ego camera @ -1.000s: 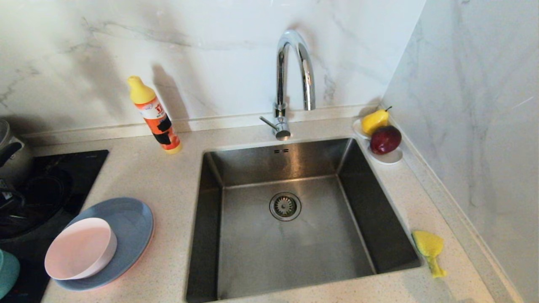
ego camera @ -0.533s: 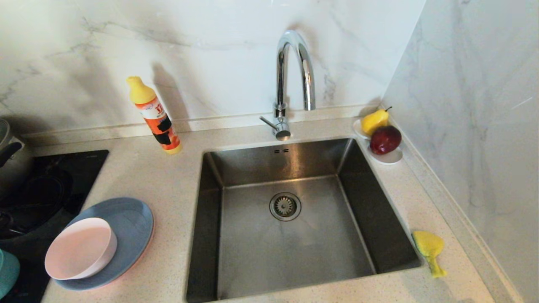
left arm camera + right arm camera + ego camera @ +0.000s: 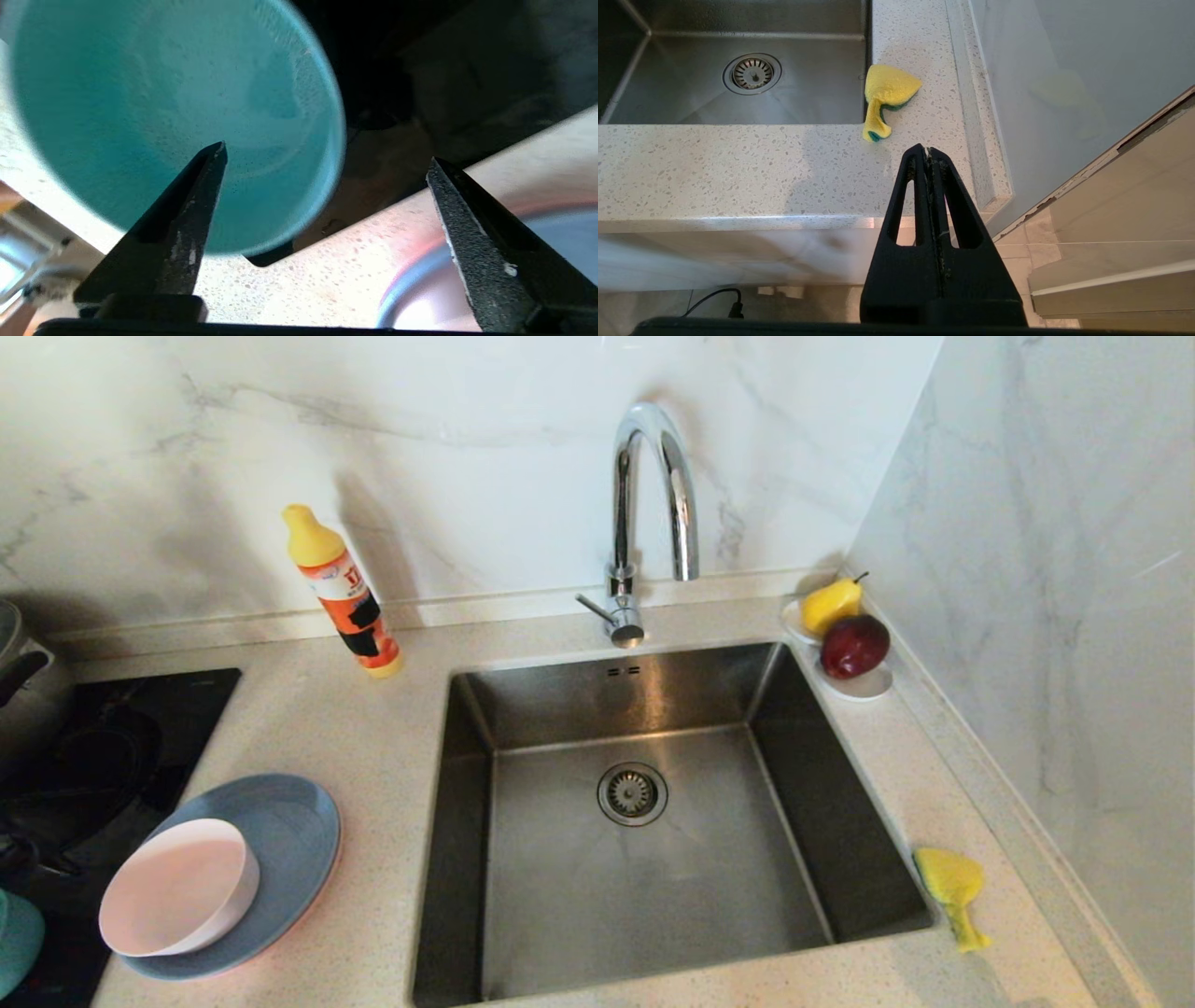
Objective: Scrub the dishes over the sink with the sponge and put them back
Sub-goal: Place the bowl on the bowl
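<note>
Presently the left hand point(image 3: 327, 154) hovers over the near-left corner of the surface point(image 3: 373, 747), fingers spread wide and holding nothing. One finger point(image 3: 187, 219) lies across the teal bowl point(image 3: 163, 116); the other point(image 3: 467, 224) sits above the edge of the grey-blue plate point(image 3: 551, 233). From the head camera only a sliver of the teal bowl point(image 3: 17, 943) shows at the left border, on the black cooktop point(image 3: 140, 709).

The pink bowl point(image 3: 177, 887) rests on the grey-blue plate point(image 3: 289, 840), left of the sink point(image 3: 635, 859), which is bare down to its drain point(image 3: 632, 793). A pink rim peeking beneath the grey-blue plate may be the larger plate; hard to confirm.

The sponge point(image 3: 948, 882) lies crumpled on the surface just beside the sink's right rim, untouched. The right hand point(image 3: 928, 151) hangs above the surface's front edge, fingers pressed together, empty, with the sponge point(image 3: 887, 93) ahead of it.

Judgement: the step in hand looks like a pickup of the teal bowl. To do it well, one finger should go inside the wall and one outside, straddling the rim, then close firmly, since a glazed rim can slip. Lift straight up before carrying it over the sink, keeping clear of the stacked pink bowl.
</note>
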Controlling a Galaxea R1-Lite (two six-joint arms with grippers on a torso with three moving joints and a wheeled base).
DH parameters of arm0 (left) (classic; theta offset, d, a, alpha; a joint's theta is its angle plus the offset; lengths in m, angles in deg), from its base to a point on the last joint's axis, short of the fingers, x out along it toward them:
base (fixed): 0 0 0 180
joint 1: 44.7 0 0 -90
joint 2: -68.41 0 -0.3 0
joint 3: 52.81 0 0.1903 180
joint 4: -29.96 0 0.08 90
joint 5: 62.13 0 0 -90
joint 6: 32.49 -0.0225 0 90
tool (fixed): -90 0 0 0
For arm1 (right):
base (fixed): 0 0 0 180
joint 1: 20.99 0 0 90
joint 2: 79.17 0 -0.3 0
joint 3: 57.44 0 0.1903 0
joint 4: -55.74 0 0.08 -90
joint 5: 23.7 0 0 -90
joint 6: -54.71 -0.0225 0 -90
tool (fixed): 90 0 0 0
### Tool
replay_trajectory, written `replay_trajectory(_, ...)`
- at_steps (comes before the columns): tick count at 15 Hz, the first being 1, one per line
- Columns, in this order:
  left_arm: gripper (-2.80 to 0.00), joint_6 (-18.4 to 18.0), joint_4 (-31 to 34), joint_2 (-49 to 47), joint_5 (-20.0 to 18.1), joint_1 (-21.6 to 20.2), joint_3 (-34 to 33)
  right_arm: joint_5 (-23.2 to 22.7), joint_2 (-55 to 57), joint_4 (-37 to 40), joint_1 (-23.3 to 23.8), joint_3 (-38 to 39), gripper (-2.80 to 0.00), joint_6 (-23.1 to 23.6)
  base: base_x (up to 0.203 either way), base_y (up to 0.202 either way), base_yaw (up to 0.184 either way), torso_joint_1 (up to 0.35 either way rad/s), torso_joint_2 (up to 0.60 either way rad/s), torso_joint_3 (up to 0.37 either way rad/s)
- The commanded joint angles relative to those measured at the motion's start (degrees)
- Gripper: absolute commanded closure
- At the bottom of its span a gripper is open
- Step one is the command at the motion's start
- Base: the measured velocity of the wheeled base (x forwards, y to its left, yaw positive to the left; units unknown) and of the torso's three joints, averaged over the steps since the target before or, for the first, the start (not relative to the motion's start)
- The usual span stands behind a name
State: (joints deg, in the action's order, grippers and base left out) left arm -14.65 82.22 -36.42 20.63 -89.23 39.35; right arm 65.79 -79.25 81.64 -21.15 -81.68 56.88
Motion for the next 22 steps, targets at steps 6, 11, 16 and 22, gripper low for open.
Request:
replay_trajectory(6, 0.00, 0.18, -3.66, -4.86, 0.12, -0.03, -1.13, -0.02, -0.10, 0.01, -0.02, 0.00, 0.00, 0.03, 0.000, 0.000, 0.000, 0.000, 0.00, 0.000)
replay_trajectory(11, 0.00, 0.27, -3.41, -2.31, -0.14, 0.06, -0.51, -0.02, -0.10, 0.01, -0.02, 0.00, 0.00, 0.03, 0.000, 0.000, 0.000, 0.000, 0.00, 0.000)
replay_trajectory(16, 0.00, 1.03, 0.34, 1.97, -0.48, 1.07, 1.87, -0.02, -0.10, 0.01, -0.02, 0.00, 0.00, 0.03, 0.000, 0.000, 0.000, 0.000, 0.00, 0.000)
replay_trajectory(22, 0.00, 3.08, 10.87, 6.60, -0.52, 8.80, 13.03, -0.02, -0.10, 0.01, -0.02, 0.00, 0.00, 0.03, 0.000, 0.000, 0.000, 0.000, 0.00, 0.000)
